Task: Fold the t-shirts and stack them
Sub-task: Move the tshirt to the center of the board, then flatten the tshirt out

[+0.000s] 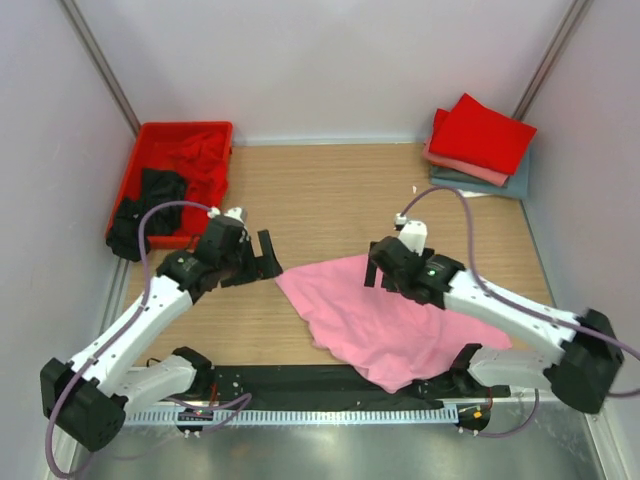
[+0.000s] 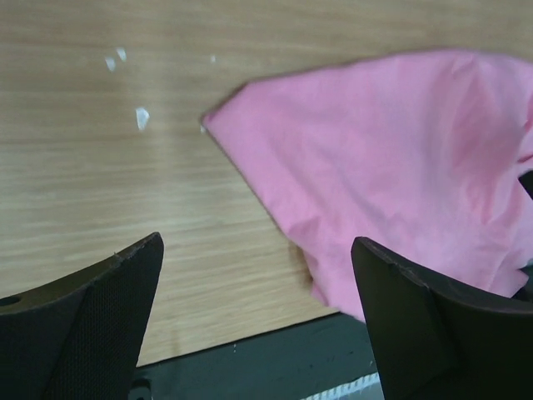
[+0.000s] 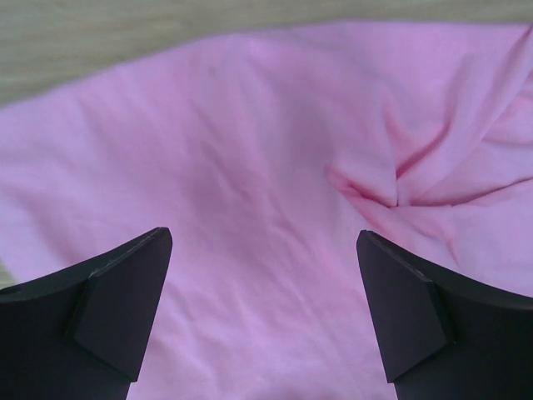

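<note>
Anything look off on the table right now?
Pink t-shirt lies skewed and rumpled, its near edge spilling over the black strip at the front. Small white scraps sit on the wooden tabletop beside its corner. In the red tray, a black shirt droops over the near rim.

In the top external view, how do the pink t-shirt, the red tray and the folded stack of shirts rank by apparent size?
1. pink t-shirt, clearly largest.
2. red tray, clearly bigger than the folded stack.
3. folded stack.
</note>
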